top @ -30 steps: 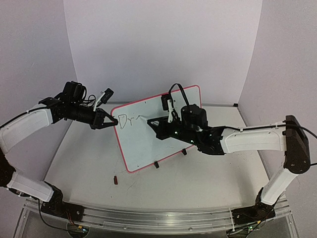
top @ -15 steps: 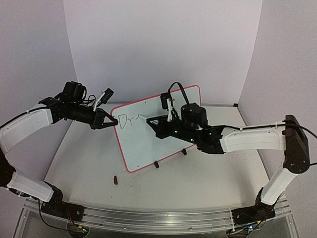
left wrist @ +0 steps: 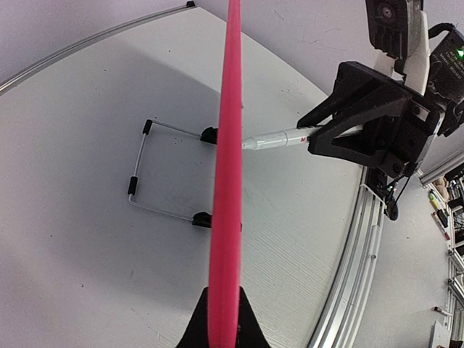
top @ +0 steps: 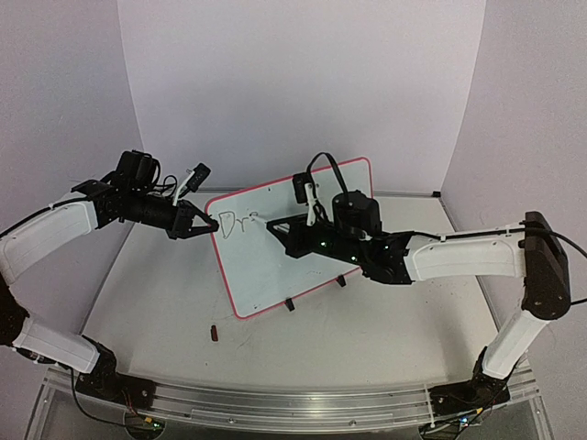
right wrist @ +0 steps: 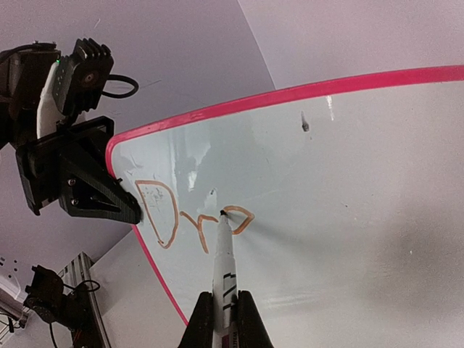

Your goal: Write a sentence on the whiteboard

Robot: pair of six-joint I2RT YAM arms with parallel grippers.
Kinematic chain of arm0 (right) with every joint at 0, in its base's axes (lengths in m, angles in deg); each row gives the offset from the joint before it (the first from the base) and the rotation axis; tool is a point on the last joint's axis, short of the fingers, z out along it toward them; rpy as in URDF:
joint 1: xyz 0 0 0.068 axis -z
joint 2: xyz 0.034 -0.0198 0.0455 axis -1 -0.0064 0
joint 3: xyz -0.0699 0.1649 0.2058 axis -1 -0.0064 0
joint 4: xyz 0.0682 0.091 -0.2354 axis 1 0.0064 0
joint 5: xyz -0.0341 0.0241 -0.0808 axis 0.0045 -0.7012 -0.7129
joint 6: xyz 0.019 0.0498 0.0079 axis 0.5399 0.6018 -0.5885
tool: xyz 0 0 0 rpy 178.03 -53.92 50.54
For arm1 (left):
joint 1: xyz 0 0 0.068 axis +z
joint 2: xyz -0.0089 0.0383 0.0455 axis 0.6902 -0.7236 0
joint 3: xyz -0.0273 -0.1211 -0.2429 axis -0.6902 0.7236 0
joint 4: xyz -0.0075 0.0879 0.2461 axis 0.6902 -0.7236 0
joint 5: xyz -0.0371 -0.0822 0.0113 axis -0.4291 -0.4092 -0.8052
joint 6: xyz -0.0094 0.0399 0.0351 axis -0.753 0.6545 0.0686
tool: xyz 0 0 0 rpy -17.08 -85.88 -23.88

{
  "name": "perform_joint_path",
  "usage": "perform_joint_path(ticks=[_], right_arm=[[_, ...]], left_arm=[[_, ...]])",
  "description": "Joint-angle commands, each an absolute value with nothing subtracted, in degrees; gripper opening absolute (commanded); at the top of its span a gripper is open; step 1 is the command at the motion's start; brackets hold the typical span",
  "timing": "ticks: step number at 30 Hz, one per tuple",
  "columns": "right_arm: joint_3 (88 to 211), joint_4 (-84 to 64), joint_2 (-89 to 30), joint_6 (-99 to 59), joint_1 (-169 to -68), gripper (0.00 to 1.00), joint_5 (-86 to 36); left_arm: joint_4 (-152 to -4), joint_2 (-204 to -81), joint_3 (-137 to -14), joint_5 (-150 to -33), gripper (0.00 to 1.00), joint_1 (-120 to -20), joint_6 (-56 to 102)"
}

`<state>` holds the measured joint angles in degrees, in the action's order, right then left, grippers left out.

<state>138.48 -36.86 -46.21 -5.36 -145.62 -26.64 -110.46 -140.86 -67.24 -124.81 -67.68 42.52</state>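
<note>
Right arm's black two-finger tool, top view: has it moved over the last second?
Yes. The right tool, gripping the white marker, shifted slightly left along the red-framed white whiteboard, toward its left edge and the handwritten letters.

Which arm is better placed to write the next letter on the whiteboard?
Right. The right gripper holds the marker, tip at the unfinished sentence on the whiteboard; the left gripper is clamped on the board's edge.

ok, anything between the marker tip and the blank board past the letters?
Nothing visible. The marker tip is on the whiteboard at the end of the sentence so far. The surface beyond is bare save a small dark smudge near the top edge.
</note>
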Motion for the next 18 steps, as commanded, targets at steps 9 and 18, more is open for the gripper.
perform_joint_path(ticks=[9,18], right_arm=[[135.7,-37.2,-46.8,-3.3,-145.2,0.00,-27.0],[135.1,-36.9,-44.7,-4.6,-145.2,0.00,-29.7]], left_arm=[[-110.8,-141.4,-67.9,-125.4,0.00,-68.1,44.3],[-110.8,-141.6,-68.0,-125.5,0.00,-68.1,44.3]])
